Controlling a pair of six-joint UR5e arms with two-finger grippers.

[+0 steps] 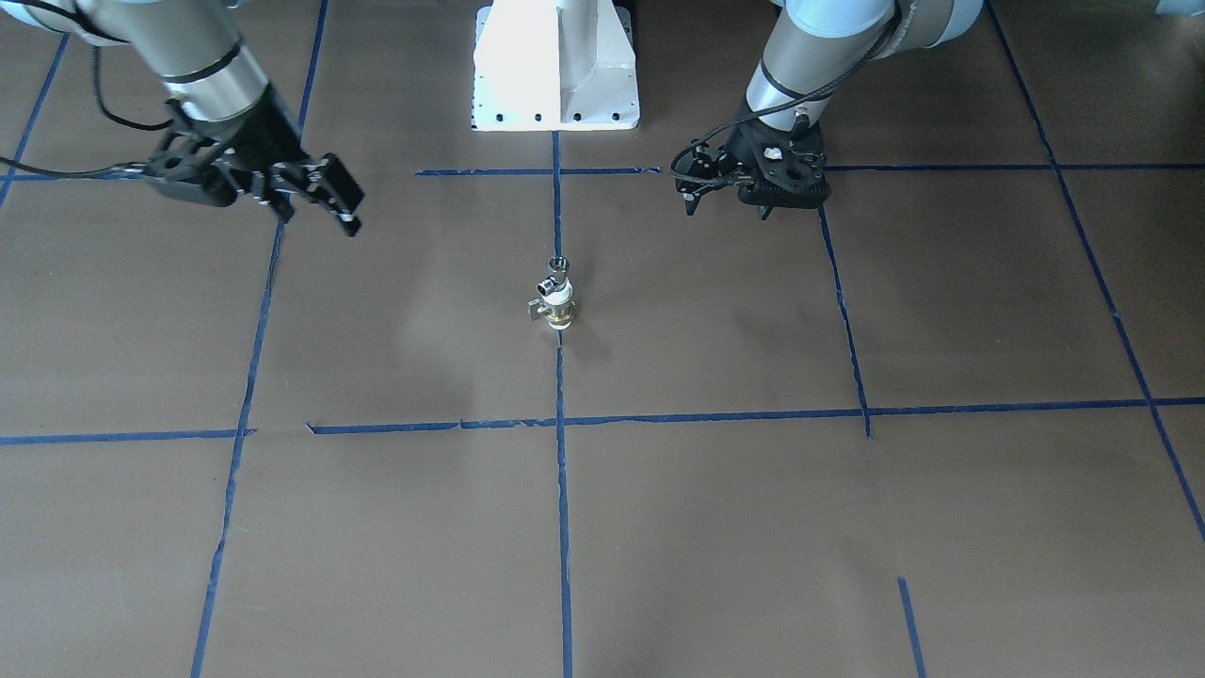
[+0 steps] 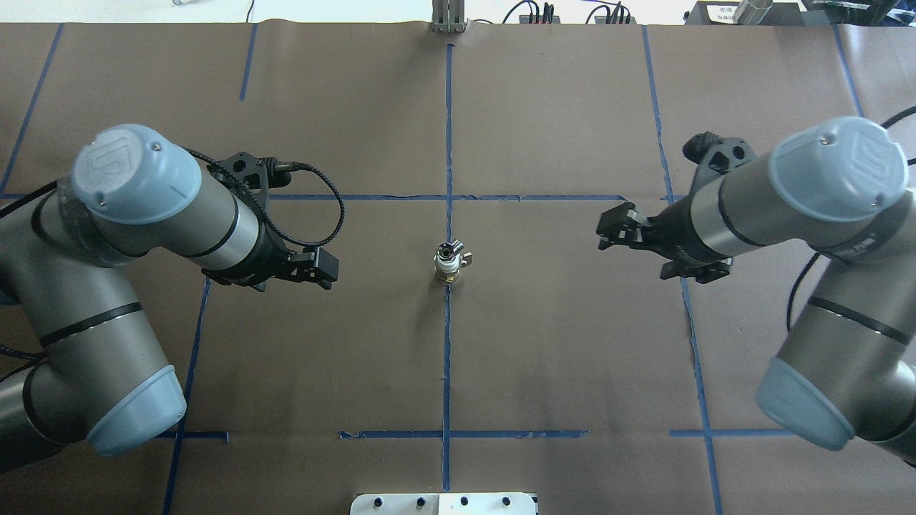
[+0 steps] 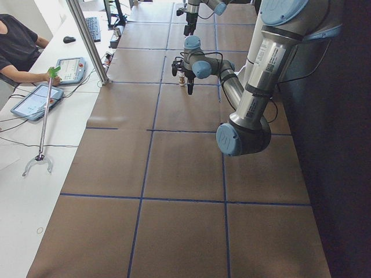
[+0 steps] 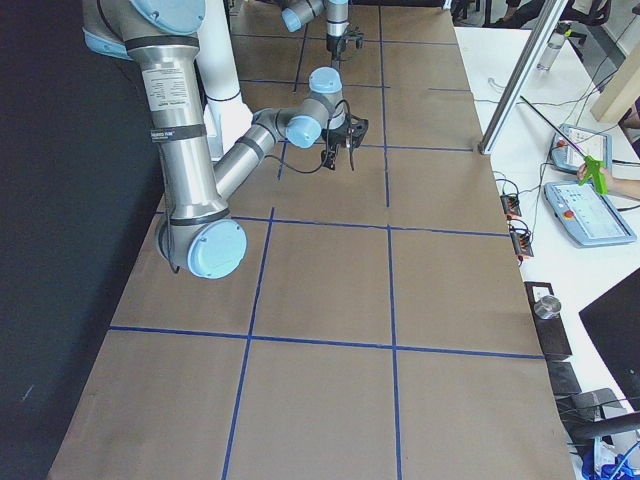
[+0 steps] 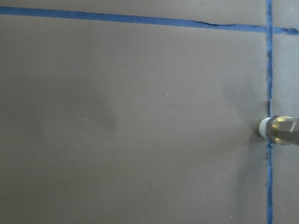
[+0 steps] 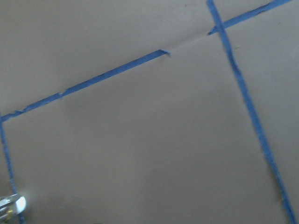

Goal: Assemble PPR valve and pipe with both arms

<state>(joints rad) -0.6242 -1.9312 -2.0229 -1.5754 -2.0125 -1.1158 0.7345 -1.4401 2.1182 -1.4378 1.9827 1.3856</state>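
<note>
You can see the PPR valve (image 1: 561, 307) standing upright on its own in the middle of the brown counter (image 1: 715, 527). It sits right on the blue tape line (image 1: 563, 490) that runs from the near edge to the far edge. Its brass part is at the bottom, the white part is above that, and its small grey lever pokes out to one side. The pipe (image 1: 555, 272), a tiny shiny metal piece, sits on top of the valve and touches it, with a round open end facing up. Nothing is holding these two parts. Your left claw (image 1: 726, 196) hangs above the counter, well off to one side of the valve. Its fingers look spread apart and there is nothing between them. Your right claw (image 1: 318, 213) hangs well off to the other side. Its fingers are spread wide and it is empty too. Both claws are about as far from the valve as each other. The white pedestal (image 1: 555, 66) stands behind the valve, on the same tape line. In the left wrist view you only catch the brass and white end of the valve at the right edge. In the right wrist view a shiny bit shows in the bottom left corner, too blurry to make out.
</note>
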